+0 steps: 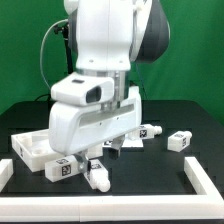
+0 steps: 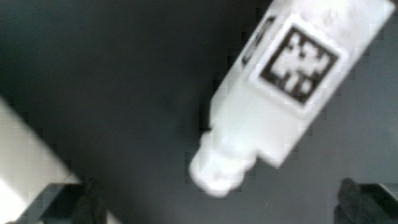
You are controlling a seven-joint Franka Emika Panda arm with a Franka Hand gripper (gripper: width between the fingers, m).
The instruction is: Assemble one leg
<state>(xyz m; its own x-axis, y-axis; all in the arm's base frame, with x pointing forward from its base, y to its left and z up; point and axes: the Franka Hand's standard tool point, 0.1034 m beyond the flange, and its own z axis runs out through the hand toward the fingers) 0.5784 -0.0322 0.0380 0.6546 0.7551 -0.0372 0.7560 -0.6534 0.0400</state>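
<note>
A leg, a stubby white peg-block with a black-and-white tag, lies slanted on the black table. Its rounded peg end points toward the gap between my fingers. My gripper is open, and both dark fingertips stand wide apart on either side of that end without touching it. In the exterior view my gripper hangs low just above this leg, near the table's front. A second tagged leg lies to the exterior view's left of it, against the large white panel.
Two more tagged legs lie toward the exterior view's right. White rails border the black table at both sides. The arm's bulky white body hides the table's middle.
</note>
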